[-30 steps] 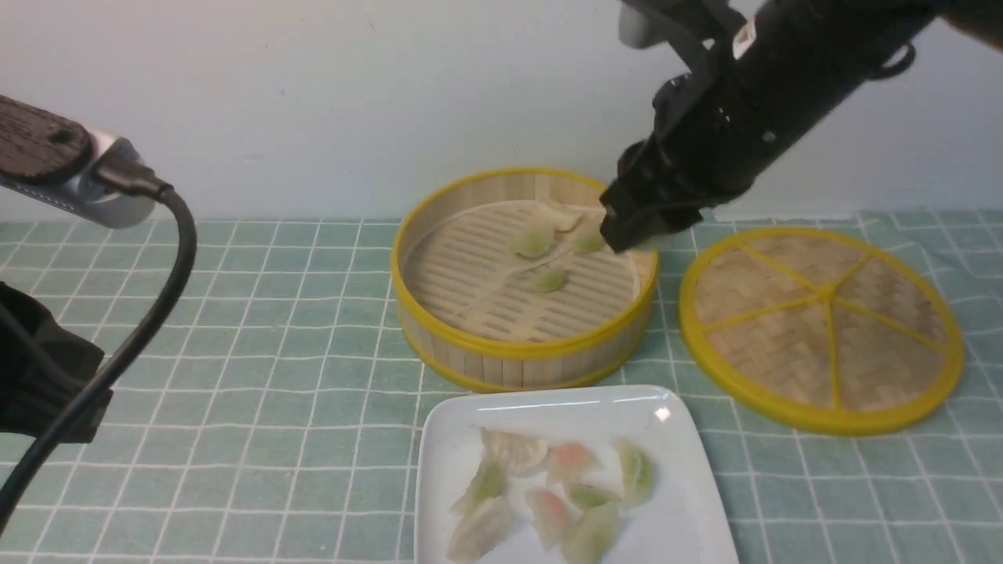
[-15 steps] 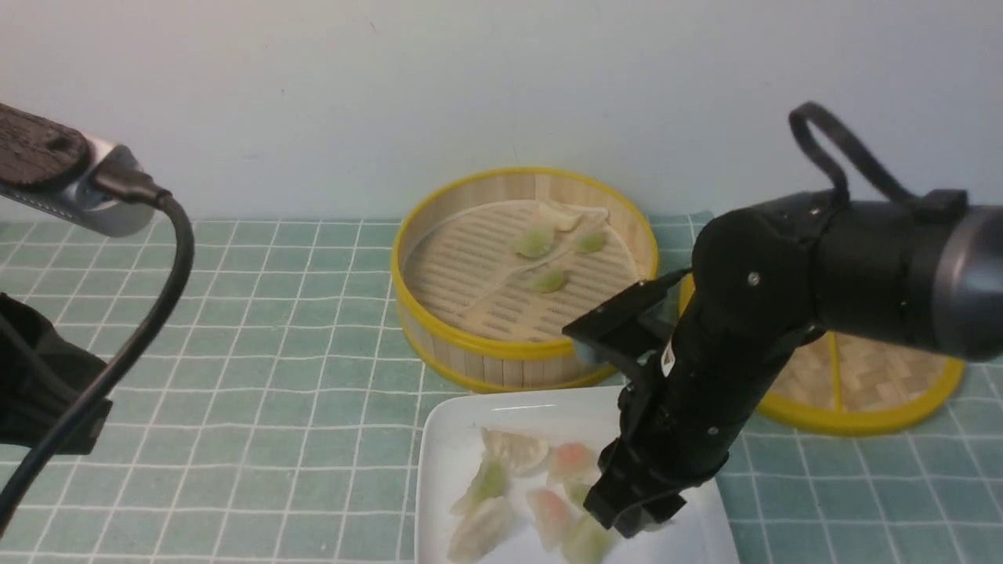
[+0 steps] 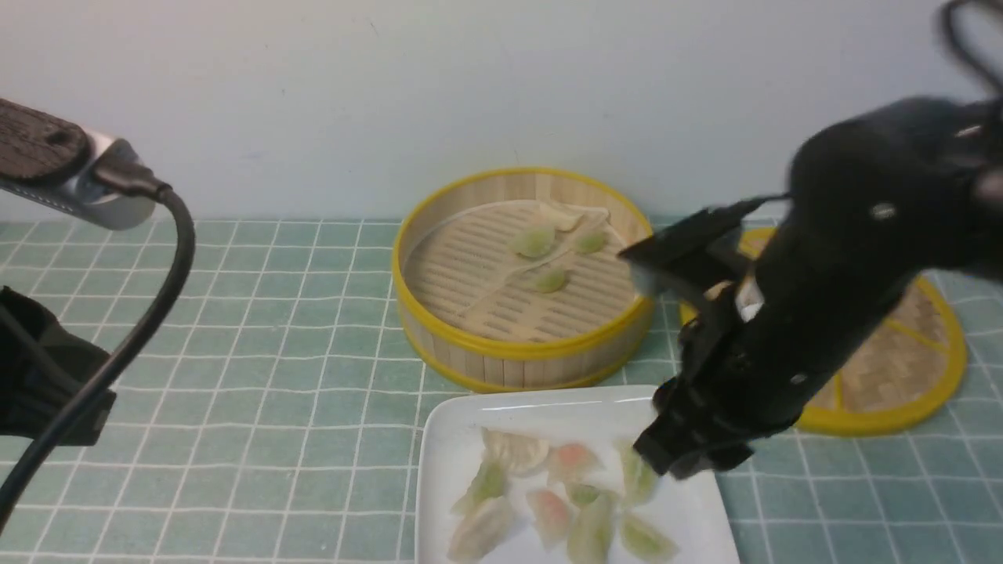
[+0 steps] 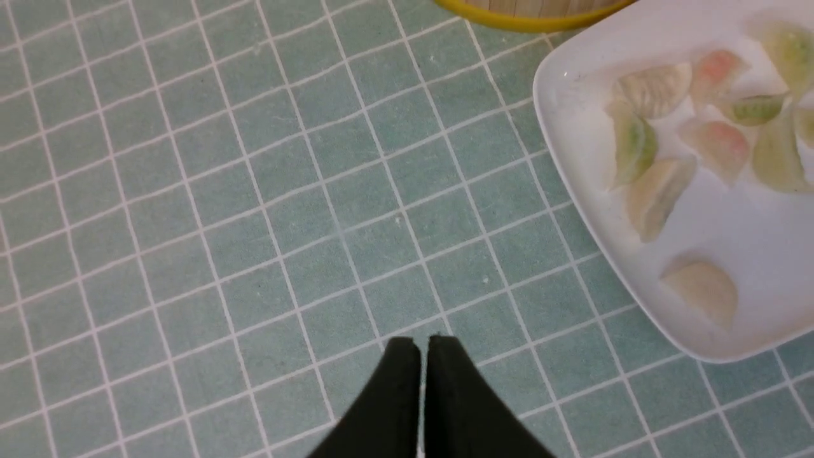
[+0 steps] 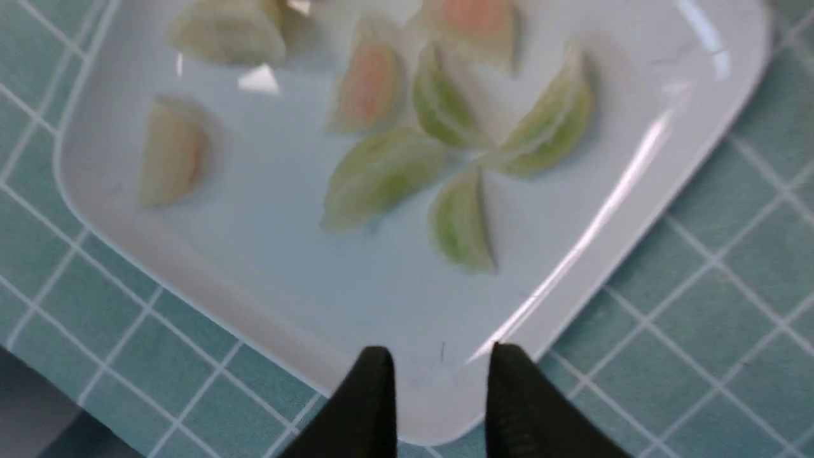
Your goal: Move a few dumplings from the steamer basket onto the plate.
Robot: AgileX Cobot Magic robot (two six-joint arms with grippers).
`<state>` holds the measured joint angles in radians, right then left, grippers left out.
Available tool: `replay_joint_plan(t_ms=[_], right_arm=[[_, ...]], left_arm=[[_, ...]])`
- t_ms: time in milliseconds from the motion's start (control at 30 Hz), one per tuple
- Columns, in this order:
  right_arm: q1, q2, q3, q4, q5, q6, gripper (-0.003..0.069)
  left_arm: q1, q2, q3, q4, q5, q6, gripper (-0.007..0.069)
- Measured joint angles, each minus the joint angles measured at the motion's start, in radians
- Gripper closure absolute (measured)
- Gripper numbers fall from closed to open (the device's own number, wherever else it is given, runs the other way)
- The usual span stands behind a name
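Note:
The steamer basket (image 3: 523, 356) stands at the back middle and holds several dumplings (image 3: 534, 241), one pale and three green. The white plate (image 3: 462, 427) lies in front of it with several dumplings (image 3: 572, 462), green, pink and pale. It also shows in the left wrist view (image 4: 731, 222) and the right wrist view (image 5: 273, 254). My right gripper (image 3: 680, 462) hovers above the plate's right edge. In the right wrist view it (image 5: 443, 356) is open and empty, and a green dumpling (image 5: 459, 222) lies just ahead of it. My left gripper (image 4: 422, 346) is shut and empty over the cloth, left of the plate.
The flat woven lid (image 3: 901, 376) lies right of the steamer, partly hidden by my right arm. A green checked cloth (image 3: 274, 329) covers the table. A cable (image 3: 149, 313) hangs from my left arm at the left edge.
My right arm swung from the steamer down onto the plate, then rose and drew back to the right. One more green dumpling now lies at the plate's front right. The left arm stayed put.

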<state>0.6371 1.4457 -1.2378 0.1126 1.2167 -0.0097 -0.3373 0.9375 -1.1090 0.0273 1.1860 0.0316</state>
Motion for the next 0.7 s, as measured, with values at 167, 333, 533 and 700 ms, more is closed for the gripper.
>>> replay_joint_plan(t_ms=[167,333,533,700], right_arm=[[0.0,-0.352,0.016,-0.105,-0.054,0.111,0.0656],[0.0,-0.735,0.175,-0.183,-0.237,0.138,0.0672],[0.0,-1.261,0.495,-0.327,-0.479,0.332,0.0672],[0.0,-1.458,0.675,-0.459,-0.503,0.509,0.0672]], left_arm=[[0.0,0.0,0.0,-0.016,-0.074,0.0,0.0631],[0.0,0.0,0.0,-0.074,-0.136,0.017,0.0631],[0.0,0.0,0.0,-0.145,-0.188,0.061,0.0631],[0.001,0.0,0.0,-0.198,-0.245,0.095,0.0631]])
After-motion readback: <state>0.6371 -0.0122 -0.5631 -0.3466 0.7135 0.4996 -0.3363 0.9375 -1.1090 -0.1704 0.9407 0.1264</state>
